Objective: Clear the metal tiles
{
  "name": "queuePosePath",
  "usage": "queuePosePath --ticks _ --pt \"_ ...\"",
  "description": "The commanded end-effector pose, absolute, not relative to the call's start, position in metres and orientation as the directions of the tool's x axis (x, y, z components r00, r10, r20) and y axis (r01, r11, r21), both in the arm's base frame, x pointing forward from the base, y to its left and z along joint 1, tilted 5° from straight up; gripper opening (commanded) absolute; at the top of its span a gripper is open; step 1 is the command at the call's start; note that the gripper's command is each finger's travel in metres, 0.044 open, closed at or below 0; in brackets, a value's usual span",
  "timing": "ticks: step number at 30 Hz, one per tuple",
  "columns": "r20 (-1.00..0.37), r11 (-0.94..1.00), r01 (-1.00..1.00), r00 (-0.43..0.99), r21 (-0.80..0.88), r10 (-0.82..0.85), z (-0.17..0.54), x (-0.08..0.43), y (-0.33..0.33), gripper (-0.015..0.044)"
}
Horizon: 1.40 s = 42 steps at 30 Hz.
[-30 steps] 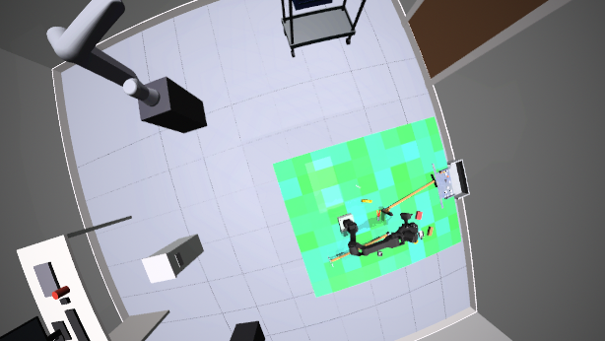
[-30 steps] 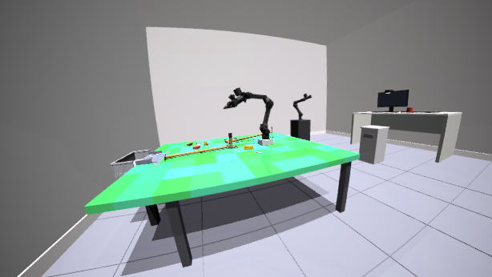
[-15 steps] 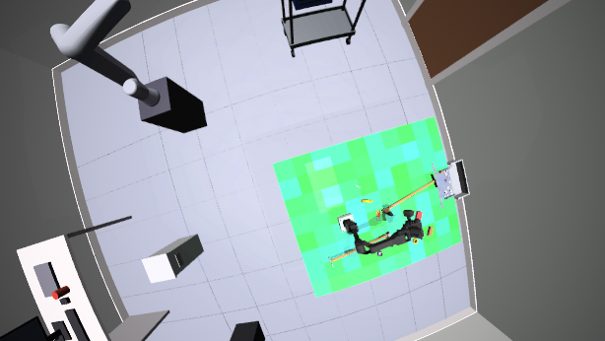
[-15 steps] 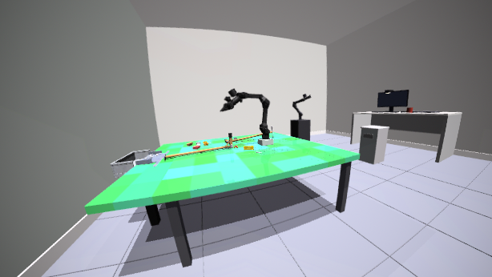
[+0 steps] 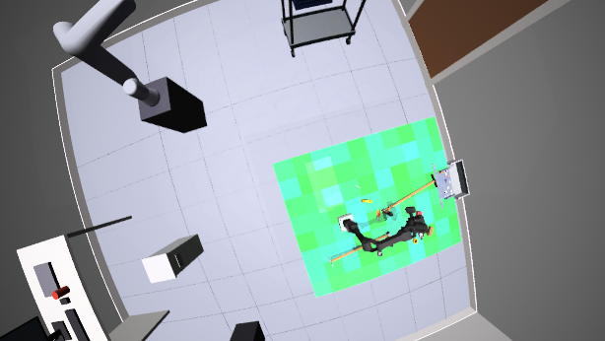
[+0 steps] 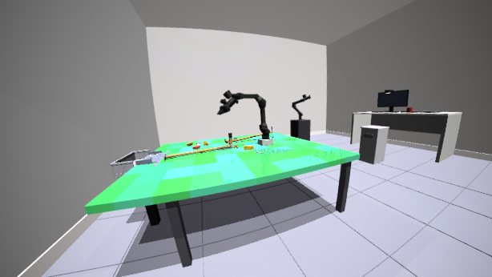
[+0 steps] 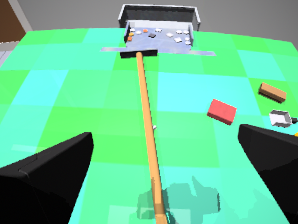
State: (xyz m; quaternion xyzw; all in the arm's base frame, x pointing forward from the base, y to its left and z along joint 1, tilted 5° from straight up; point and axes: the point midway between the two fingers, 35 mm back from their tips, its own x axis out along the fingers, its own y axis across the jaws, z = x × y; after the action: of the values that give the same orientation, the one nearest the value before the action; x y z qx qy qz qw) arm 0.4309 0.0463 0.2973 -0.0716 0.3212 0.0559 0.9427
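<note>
My gripper (image 6: pixel 219 114) (image 7: pixel 166 135) is open and empty, high above the table. The long scraper (image 5: pixel 414 193) (image 6: pixel 192 153) (image 7: pixel 146 95) lies below it, its orange handle running between the fingers' outlines in the wrist view. Its black head is at the near edge of the steel bench plate (image 5: pixel 441 189) (image 7: pixel 175 48). Several small tiles (image 7: pixel 152 35), white, dark and orange, are scattered on the plate. The catch box (image 5: pixel 463 179) (image 6: pixel 120 168) (image 7: pixel 160 15) is at the plate's far end; its inside is mostly hidden in the wrist view.
A red block (image 7: pixel 222 111), a brown block (image 7: pixel 272 92) and a small white tray-like thing (image 7: pixel 280 118) lie to the right in the wrist view. A yellow block (image 5: pixel 367 201) (image 6: pixel 248 148) lies near the arm's base. A second long stick (image 5: pixel 352 252) lies beside the arm.
</note>
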Motion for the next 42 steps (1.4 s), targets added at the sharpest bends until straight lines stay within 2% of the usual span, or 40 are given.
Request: queuePosePath --ticks 1,42 --pt "-0.632 0.982 -0.159 0.773 -0.106 0.057 0.292 0.440 0.048 0.0440" --pt "-0.824 0.972 -0.210 0.566 -0.108 0.031 0.195 0.510 0.059 0.0440"
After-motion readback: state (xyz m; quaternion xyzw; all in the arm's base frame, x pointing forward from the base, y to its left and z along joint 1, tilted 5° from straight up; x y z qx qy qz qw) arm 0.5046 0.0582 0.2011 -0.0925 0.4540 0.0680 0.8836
